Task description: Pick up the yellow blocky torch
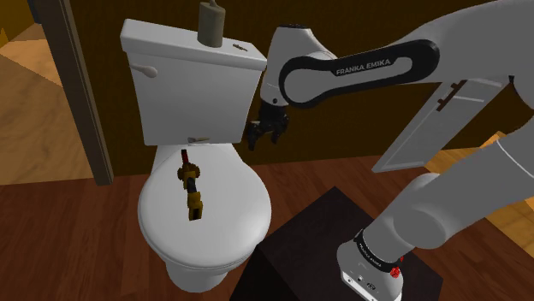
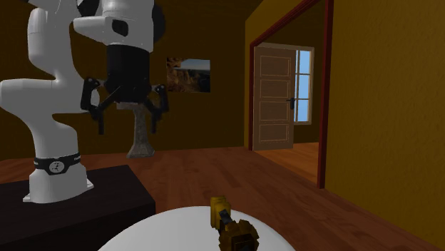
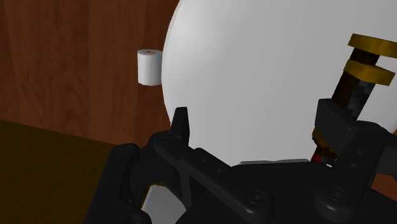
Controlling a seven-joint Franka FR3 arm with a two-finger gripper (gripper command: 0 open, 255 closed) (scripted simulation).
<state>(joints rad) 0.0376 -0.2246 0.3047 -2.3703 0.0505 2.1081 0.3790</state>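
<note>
Bathroom with a dark wood floor and ochre walls; a white toilet with its lid closed (image 1: 235, 209) is the work surface, with the white cistern (image 1: 192, 94) behind it.

The yellow blocky torch with dark brown bands (image 1: 192, 188) lies flat on the lid. It runs from near the lid's back edge toward the middle, a little to the shoulder view's left of centre. One end sits near the lid's edge in the second exterior view (image 2: 229, 227).

The all-black two-finger gripper (image 1: 267, 137) hangs above the lid's back corner on the shoulder view's right, close to the cistern front. It's well clear of the torch and touching nothing. Jaws are spread wide, plain to see in the second exterior view (image 2: 127, 123).

Wrist view: the torch (image 3: 359, 83) sits outside the gap, beyond one finger, and there's only bare lid between the fingers of the gripper (image 3: 254, 121). A white toilet roll (image 3: 149, 67) is on the floor past the lid's edge.

My read is approach phase, with no descent yet. To do it well:
- Move across the lid until the torch body is centred in the gap.
- Turn the wrist so the fingers straddle the narrow width, not the length.
- Grab the mid-body, because the banded ends look uneven.
- Come straight down. The lid is domed and slick, so a glancing touch could slide the torch off.
- Close only once the tips are below the torch's top face.
</note>
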